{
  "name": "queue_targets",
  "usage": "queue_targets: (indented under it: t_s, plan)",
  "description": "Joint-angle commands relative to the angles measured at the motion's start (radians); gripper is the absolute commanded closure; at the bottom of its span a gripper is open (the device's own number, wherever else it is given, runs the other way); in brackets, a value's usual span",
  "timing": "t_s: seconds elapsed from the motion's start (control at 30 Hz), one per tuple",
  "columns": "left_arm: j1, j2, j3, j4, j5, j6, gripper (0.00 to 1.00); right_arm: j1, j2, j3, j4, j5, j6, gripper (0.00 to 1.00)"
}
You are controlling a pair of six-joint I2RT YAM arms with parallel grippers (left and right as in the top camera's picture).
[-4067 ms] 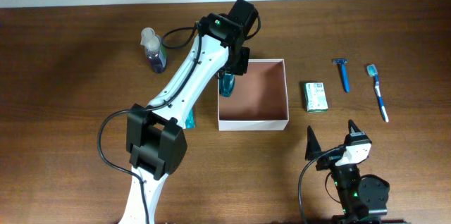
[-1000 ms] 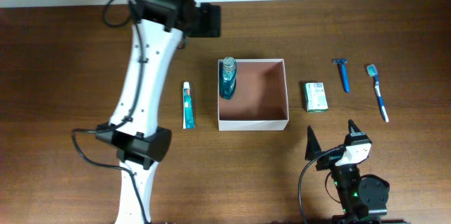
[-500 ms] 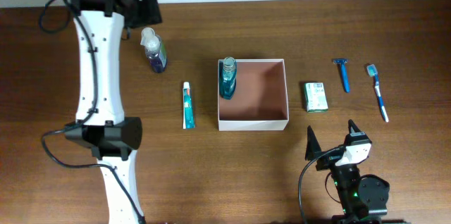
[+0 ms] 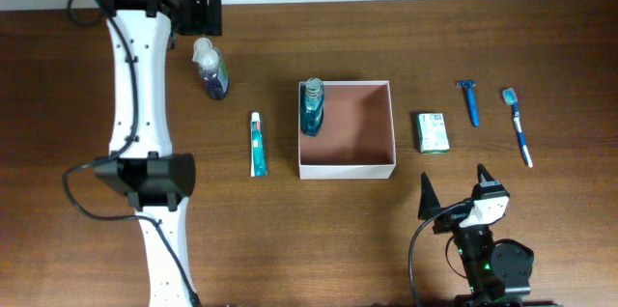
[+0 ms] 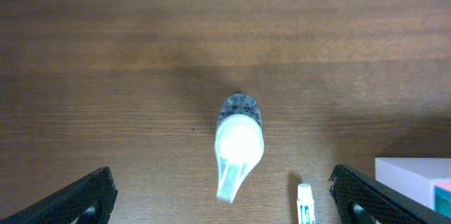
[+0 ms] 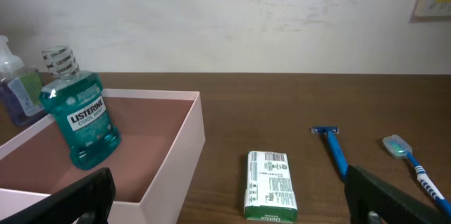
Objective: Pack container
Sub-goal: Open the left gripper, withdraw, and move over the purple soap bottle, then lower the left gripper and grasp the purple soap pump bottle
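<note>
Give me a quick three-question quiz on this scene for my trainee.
1. Pick one. What is in the container? A toothpaste; B mouthwash; C nothing.
2. True or false: the left jaws are shut.
3. How many items lie right of the container?

Key
1. B.
2. False: they are open above the pump bottle.
3. Three: soap box, razor, toothbrush.
</note>
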Motion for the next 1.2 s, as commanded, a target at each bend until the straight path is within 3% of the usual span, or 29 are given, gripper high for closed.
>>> queue_targets:
  t_s: [0.0, 0.87, 1.03, 1.17]
  plan:
    - [0.001, 0.070, 0.014, 0.004, 0.026, 0.030, 0.01, -0.003, -0.011, -0.005, -0.006, -0.002, -0.006, 0.01]
    - [0.001, 0.210, 0.014, -0.024, 0.026, 0.032, 0.02, -0.003, -0.011, -0.005, -0.006, -0.002, -0.006, 0.01]
    - [0.001, 0.210, 0.014, -0.020, 0.026, 0.046, 0.11, -0.003, -0.010, -0.005, -0.006, -0.002, -0.006, 0.01]
    - [0.001, 0.210, 0.014, -0.023, 0.026, 0.045, 0.25, -0.003, -0.010, -0.005, -0.006, -0.002, -0.006, 0.01]
